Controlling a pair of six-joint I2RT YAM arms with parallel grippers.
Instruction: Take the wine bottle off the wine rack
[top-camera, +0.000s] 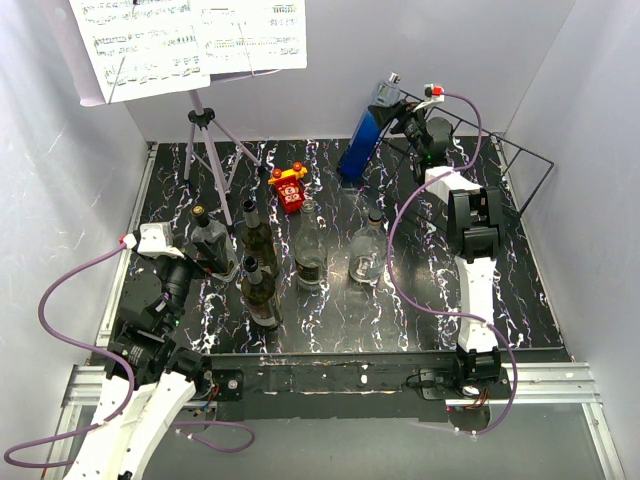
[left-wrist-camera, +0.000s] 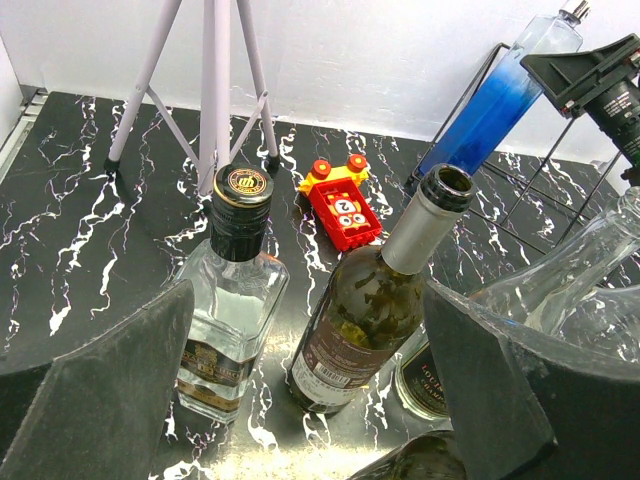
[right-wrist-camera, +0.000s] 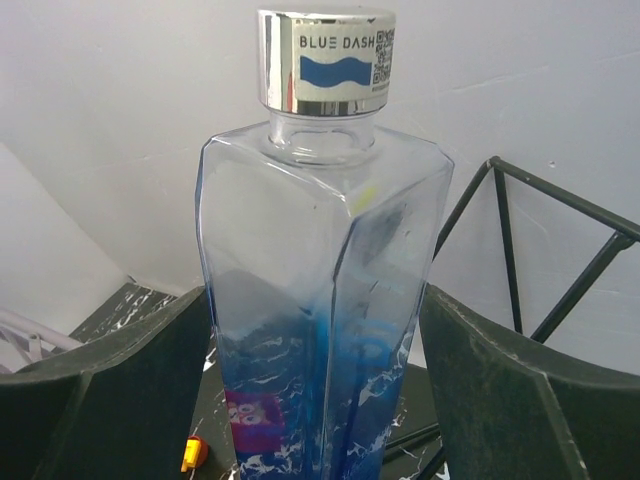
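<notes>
The wine bottle (top-camera: 362, 140) is tall and square, clear at the top and blue below, with a silver cap. It leans at the left end of the black wire wine rack (top-camera: 520, 160) at the back right. My right gripper (top-camera: 408, 122) holds its upper body, with a pad pressed on each side in the right wrist view (right-wrist-camera: 315, 330). The bottle (right-wrist-camera: 320, 300) fills that view, with rack rods (right-wrist-camera: 560, 220) behind it. Whether its base still rests on the rack is not visible. My left gripper (top-camera: 205, 240) is open and empty above the front-left bottles (left-wrist-camera: 310, 400).
Several glass bottles (top-camera: 260, 250) stand at left centre, and a clear one (top-camera: 367, 250) stands near the middle. A red toy (top-camera: 289, 188) sits behind them. A tripod music stand (top-camera: 205, 140) with sheet music (top-camera: 190, 35) stands at the back left. Walls close three sides.
</notes>
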